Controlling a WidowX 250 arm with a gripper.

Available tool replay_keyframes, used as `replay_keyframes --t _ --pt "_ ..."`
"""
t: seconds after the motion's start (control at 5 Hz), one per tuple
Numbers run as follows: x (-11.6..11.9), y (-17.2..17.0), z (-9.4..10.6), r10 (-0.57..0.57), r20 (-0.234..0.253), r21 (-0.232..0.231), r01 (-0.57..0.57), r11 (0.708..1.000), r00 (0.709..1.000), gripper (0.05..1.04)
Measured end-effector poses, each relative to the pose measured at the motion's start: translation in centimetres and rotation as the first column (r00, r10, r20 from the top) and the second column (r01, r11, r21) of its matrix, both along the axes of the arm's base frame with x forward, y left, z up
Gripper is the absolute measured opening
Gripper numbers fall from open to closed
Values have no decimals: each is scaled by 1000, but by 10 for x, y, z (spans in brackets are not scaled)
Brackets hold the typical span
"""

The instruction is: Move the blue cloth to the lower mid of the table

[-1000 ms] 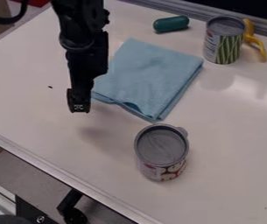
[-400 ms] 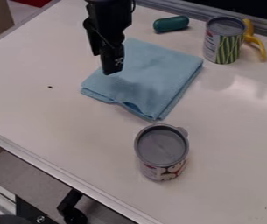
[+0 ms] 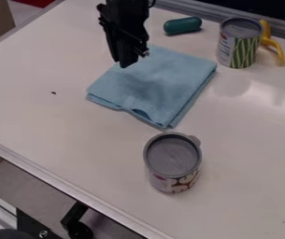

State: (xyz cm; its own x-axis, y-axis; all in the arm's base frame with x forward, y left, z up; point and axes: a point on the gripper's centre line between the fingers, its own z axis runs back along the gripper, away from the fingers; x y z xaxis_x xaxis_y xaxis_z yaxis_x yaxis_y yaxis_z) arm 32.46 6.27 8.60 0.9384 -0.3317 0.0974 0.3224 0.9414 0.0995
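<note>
Upper middle of the frame: gripper [image 3: 132,59] above the folded blue cloth [image 3: 160,86], presumably poised for grasping; whether open or closed cannot be told. Below, an upright can [image 3: 173,161] probably obstructs a straight path downward.

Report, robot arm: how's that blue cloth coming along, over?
Gripper at upper left of blue cloth. Cloth folded, not at lower mid yet. Can standing below it, possibly in the way.

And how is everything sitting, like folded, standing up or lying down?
Blue cloth: folded, lying flat
Nearer can: standing upright
Farther can: standing upright
Green thing: lying on its side
Yellow thing: partly behind the farther can
Gripper: hanging over the cloth's edge
</note>
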Motion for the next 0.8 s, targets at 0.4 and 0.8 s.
replay_keyframes --t 0.4,0.8 --pt "18 -14 -30 141 14 -14 -140 990 990 52" --pt "28 -22 -48 135 38 -18 -134 991 990 52"
